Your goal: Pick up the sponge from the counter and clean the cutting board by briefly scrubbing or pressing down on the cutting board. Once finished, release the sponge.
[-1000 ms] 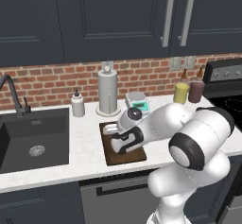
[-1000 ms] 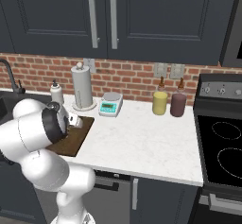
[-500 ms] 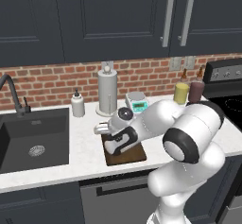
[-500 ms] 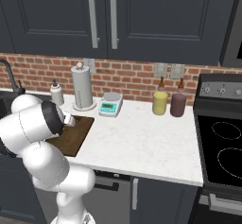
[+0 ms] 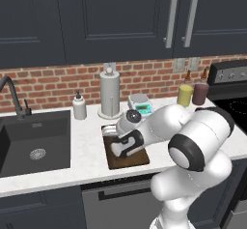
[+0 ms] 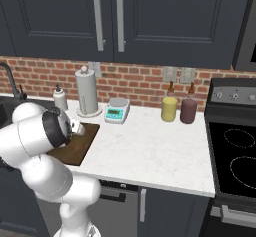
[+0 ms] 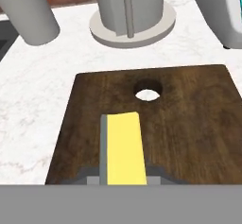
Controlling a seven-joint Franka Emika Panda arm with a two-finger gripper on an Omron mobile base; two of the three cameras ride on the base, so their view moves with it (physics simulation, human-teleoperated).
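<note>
Sponge (image 7: pixel 123 147), a small flat yellow rectangular block with a grey-green scrub face along its left edge, sits clamped between the two finger tips of the gripper (image 7: pixel 123 176); we see the jaws closed tight against its sides. In the hand view it lies over the dark brown wooden rectangular cutting board (image 7: pixel 189 133), on the near side of the board's small round hole. We cannot tell whether it presses on the wood or hangs just above it.

Compared with one second ago, we note that the white arm has barely moved in the left base view, so the hand still sits over the left part of the cutting board (image 5: pixel 140 159). The board and the other items on the counter have kept their places.

The cutting board lies flat on the long white, faintly marbled stone counter (image 6: pixel 150 151), its hole toward the wall. Just beyond it stands a grey paper-towel holder with a round base (image 5: pixel 110 95). To the left of that is a small white soap bottle (image 5: pixel 79 107); to the right is a white kitchen scale with a teal display (image 5: pixel 140 104). Farther right stand a yellow cylindrical jar (image 6: pixel 169 109) and a dark maroon jar (image 6: pixel 188 110), side by side near the wall. A dark sink basin (image 5: pixel 34 141) with a black faucet (image 5: pixel 12 95) is set into the counter at the left. A black stovetop (image 6: pixel 235 156) adjoins the counter on the right. A red brick backsplash (image 6: pixel 140 81) runs behind, under dark cabinets with steel handles (image 6: pixel 107 18).
</note>
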